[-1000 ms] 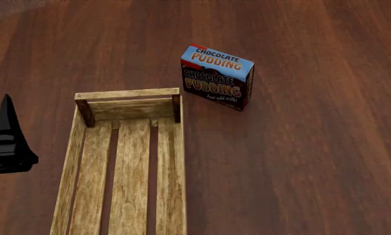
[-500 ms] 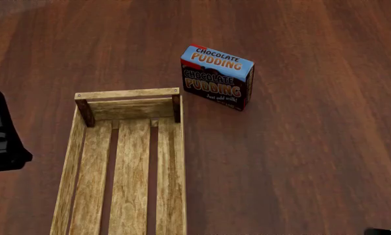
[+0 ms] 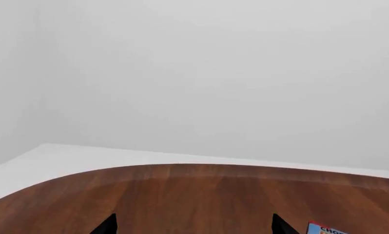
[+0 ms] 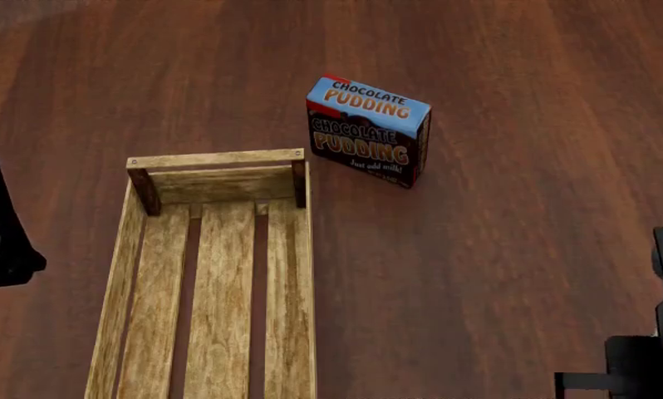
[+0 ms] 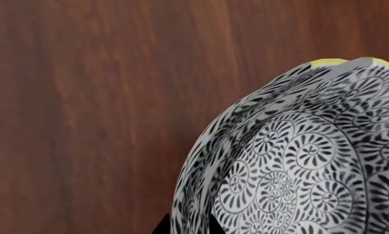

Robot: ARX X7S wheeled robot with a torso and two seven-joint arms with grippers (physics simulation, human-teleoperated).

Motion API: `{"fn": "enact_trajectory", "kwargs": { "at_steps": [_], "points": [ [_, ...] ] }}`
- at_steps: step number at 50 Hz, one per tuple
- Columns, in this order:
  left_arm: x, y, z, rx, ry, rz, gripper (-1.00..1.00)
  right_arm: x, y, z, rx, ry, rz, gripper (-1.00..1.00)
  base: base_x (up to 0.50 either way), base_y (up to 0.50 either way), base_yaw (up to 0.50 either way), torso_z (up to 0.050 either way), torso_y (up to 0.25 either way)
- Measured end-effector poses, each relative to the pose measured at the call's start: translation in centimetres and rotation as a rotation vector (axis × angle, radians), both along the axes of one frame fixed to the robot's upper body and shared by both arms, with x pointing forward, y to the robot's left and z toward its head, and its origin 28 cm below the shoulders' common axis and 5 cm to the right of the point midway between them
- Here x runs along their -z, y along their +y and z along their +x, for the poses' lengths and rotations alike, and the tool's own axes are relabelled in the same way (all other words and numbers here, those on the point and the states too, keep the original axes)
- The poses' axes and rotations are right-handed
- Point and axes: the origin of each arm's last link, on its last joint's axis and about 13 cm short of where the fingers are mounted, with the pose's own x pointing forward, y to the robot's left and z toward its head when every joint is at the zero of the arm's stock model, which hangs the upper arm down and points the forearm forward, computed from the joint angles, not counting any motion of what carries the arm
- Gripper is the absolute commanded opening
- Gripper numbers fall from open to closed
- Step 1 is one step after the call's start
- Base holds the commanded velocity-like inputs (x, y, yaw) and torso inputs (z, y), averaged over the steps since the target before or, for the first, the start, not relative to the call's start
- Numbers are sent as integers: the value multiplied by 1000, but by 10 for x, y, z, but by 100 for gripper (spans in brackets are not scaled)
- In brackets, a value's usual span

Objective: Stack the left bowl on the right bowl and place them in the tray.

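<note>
Right gripper [image 4: 631, 366] newly in view, clamped on patterned bowl [image 5: 299, 161] (left grip unclear)

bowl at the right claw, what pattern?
Black-and-white swirl pattern on the bowl, with a yellow edge peeking behind it. Right wrist view shows it best.

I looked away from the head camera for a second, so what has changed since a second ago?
The left tool has slid further toward the view's left edge, away from the tray. The right arm has come up into view at the lower right corner, where almost nothing showed before. The tray and the chocolate pudding box have not moved.
</note>
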Motion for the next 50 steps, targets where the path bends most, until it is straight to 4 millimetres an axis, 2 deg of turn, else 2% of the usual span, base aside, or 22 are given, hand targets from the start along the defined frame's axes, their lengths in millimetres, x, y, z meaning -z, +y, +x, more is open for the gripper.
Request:
{"fn": "enact_trajectory", "kwargs": {
  "at_steps": [26,50],
  "points": [
    [-9,1,-6,-6,6,-28,100,-30,29,25,-126,-35,-100,-100,0,0,0,0,0],
    [2,7,5,-6,8,-38,100,-57,59,49,-257,-76,-155,-100,0,0,0,0,1]
  ]
}}
